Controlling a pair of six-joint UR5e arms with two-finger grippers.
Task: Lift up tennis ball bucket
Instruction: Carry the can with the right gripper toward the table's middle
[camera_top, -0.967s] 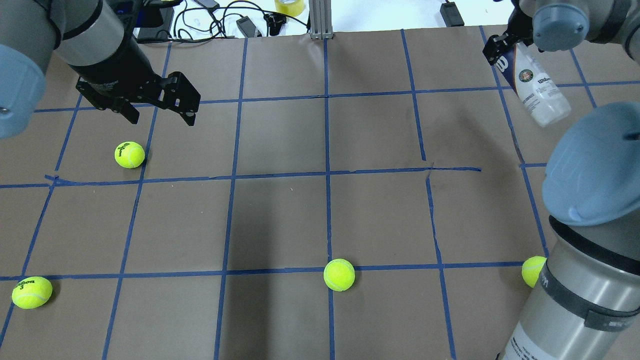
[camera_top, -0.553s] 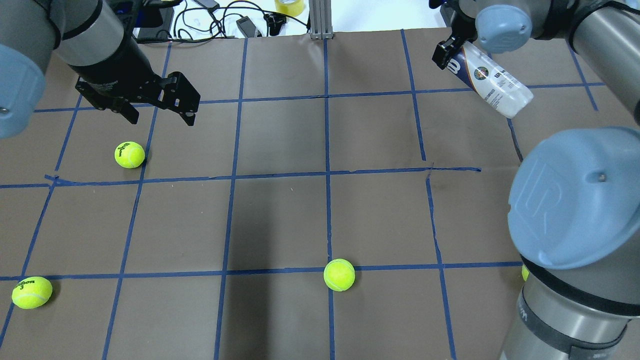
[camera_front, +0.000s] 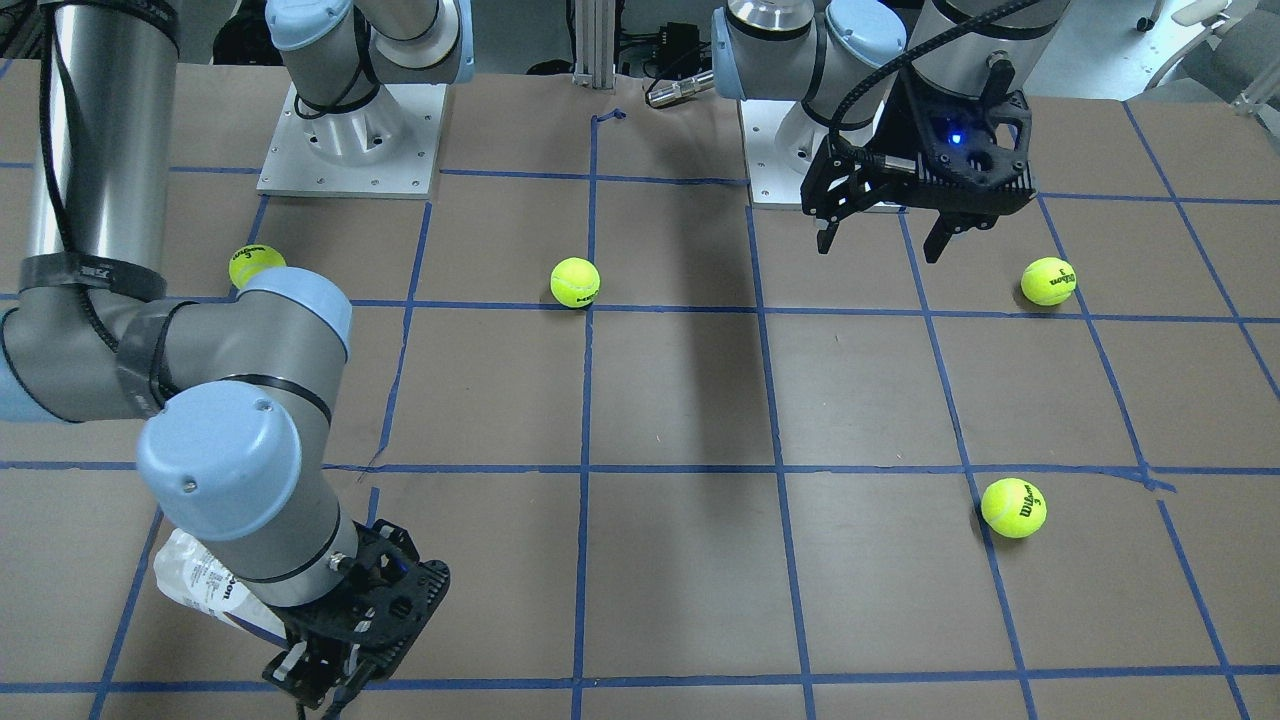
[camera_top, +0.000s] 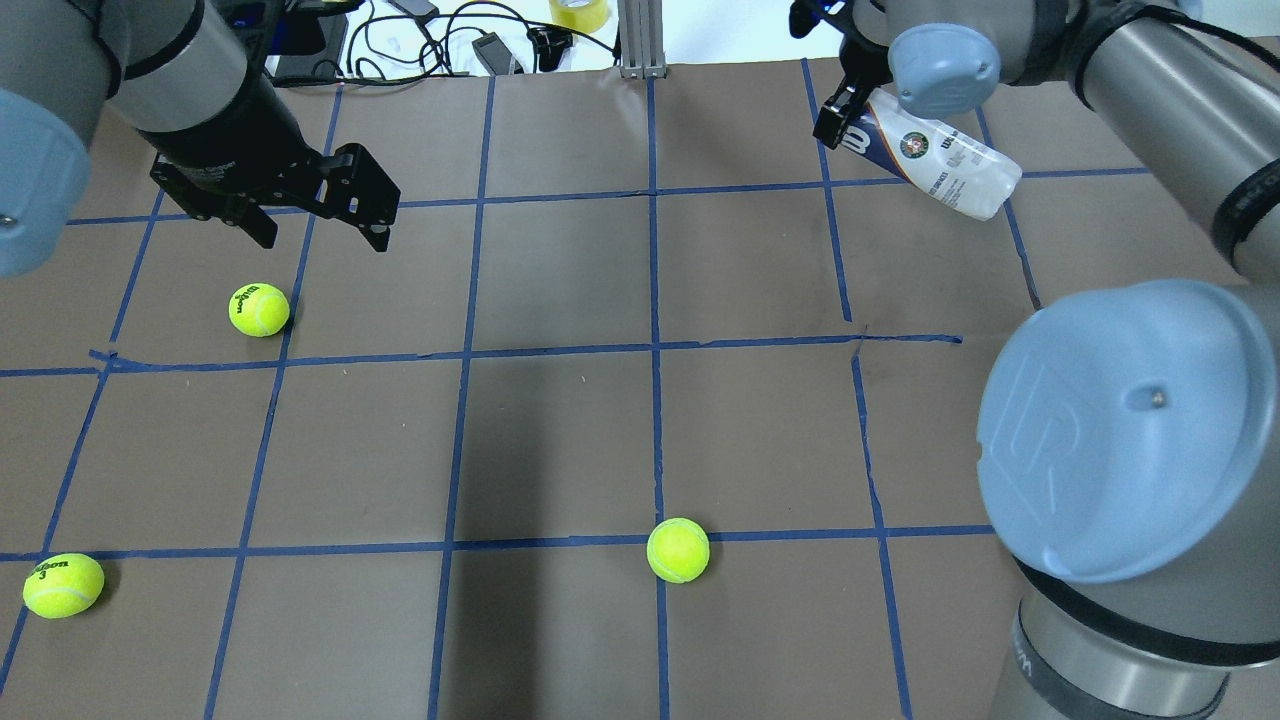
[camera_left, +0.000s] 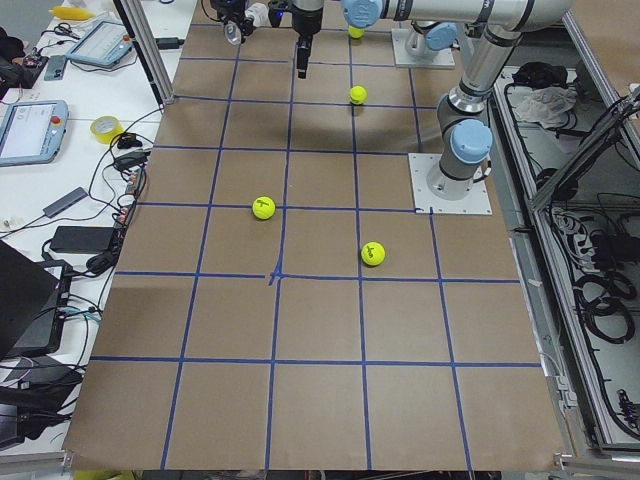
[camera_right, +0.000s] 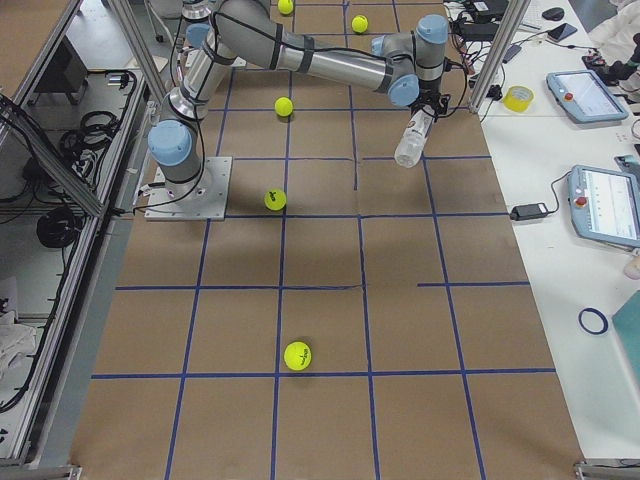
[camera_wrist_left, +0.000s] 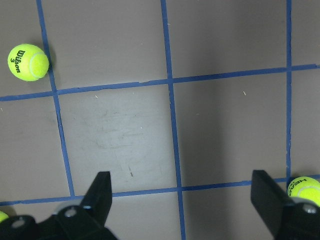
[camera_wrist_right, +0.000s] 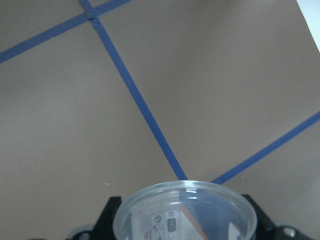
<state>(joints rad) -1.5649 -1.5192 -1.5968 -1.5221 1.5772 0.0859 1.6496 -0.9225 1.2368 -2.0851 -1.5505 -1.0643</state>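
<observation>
Tennis ball bucket is what we look at first. It is a long round tube made of clear plastic, and we can see right through its walls. A smooth label goes around it, white with a dark blue part, and it has the Wilson name and a small round badge on it. The free end is a see-through round rim.

We see the bucket near the far right part of the worktop. It is tilted, and it is up in the air, not lying down. The right hand is closed around the blue end of it, with one black finger on each side.

The left hand is on the other side, well apart from the bucket. Its two black fingers are spread wide and we see nothing between them. It hangs over the worktop.

The worktop is covered in flat brown paper. Blue tape lines cross it and make big squares. Fuzzy yellow-green tennis balls sit on the paper, each one far from the others. One ball lies near the left hand.
</observation>
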